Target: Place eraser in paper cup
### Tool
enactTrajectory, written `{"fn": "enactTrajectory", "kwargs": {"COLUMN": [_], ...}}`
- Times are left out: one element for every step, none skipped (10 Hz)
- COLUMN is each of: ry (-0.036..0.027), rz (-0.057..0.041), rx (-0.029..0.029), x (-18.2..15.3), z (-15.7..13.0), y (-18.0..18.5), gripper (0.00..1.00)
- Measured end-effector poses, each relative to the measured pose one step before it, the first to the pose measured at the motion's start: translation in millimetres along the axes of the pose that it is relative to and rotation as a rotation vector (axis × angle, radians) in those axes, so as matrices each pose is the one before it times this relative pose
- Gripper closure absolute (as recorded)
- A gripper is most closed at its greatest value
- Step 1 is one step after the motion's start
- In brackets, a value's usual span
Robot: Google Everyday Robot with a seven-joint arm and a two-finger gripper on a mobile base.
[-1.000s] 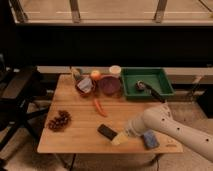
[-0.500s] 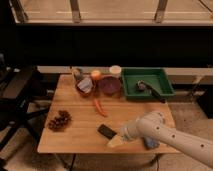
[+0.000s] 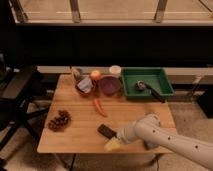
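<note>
The eraser (image 3: 105,131), a flat black block, lies on the wooden table (image 3: 75,137) near its front edge. My gripper (image 3: 113,145) is low over the table, just in front of and to the right of the eraser, at or close to its near end. The white arm (image 3: 165,137) reaches in from the lower right. The paper cup (image 3: 115,70), small and pale cream, stands upright at the back of the table, between the orange fruit (image 3: 95,75) and the green tray (image 3: 146,82), far from the gripper.
A dark purple bowl (image 3: 109,85) and a brown bowl (image 3: 85,85) with something pale in it sit in front of the cup. A red chili (image 3: 100,107) lies mid-table and a dark cluster (image 3: 59,121) at the left. The tray holds a dark tool (image 3: 147,89). A chair (image 3: 20,95) stands left.
My arm has swung left along the table's front edge. The gripper has come from the right up to the eraser. The eraser has not moved.
</note>
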Motion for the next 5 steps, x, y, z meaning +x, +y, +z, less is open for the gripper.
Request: {"fn": "enactTrajectory", "kwargs": {"ry": [0.00041, 0.00058, -0.00093, 0.00351, 0.00290], "rz": [-0.00385, -0.00509, -0.00561, -0.00232, -0.00075], "rx": [-0.00935, -0.00718, -0.00566, -0.00690, -0.00345], "x": [1.26, -0.33, -0.96, 0.05, 0.15], "z": [3.59, 2.58, 1.88, 1.72, 0.73], "y": [2.54, 2.18, 1.27, 1.38, 0.68], "gripper": [0.20, 0.23, 0.30, 0.43, 0.52]}}
